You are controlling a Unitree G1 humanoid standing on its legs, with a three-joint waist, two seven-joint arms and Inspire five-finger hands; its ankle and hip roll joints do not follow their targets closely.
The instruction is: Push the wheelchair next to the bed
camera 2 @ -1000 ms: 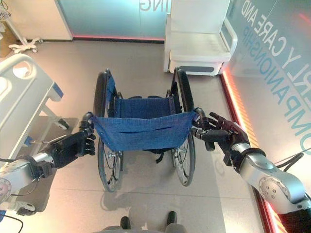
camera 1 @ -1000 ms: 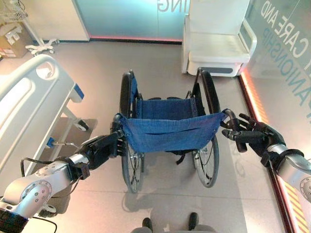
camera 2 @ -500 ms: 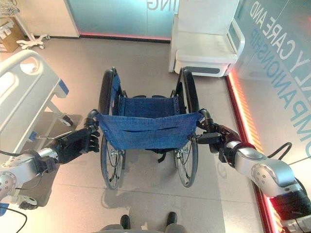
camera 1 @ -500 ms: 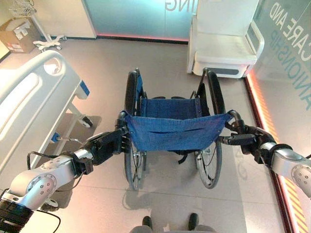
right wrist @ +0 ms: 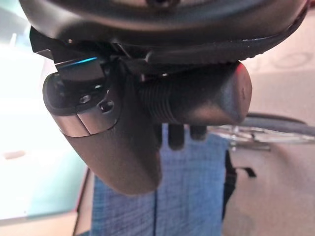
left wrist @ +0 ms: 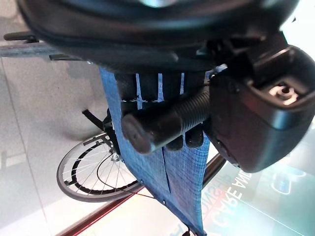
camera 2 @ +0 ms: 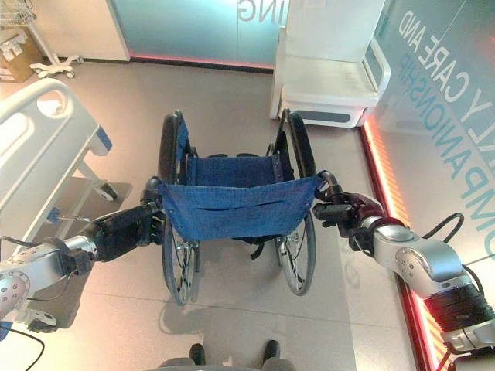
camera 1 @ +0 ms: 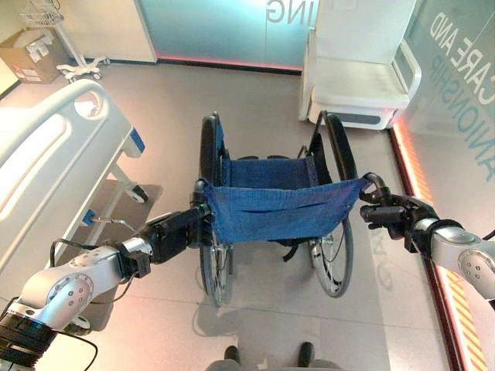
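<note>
The wheelchair (camera 1: 274,207), with a blue cloth back and seat and black wheels, stands on the floor just ahead of me, facing away. My left hand (camera 1: 174,230) is shut on its left push handle (left wrist: 165,123), a ribbed black grip with fingers and thumb curled round it. On the other side my right hand (camera 1: 394,215) is shut on the right push handle (right wrist: 197,98) in the same way. The bed (camera 1: 46,154), white with a rounded end board, lies to the left of the wheelchair, a short gap between them.
A white armchair (camera 1: 360,77) stands at the back right, just beyond the wheelchair. A glass wall with a red light strip (camera 1: 410,166) runs along the right. At the far left corner are a cardboard box (camera 1: 31,54) and a wheeled stand (camera 1: 77,66).
My right hand, open beside the right handle a second ago, has closed round it. The left hand has stayed shut on the left handle. The camera has shifted a little.
</note>
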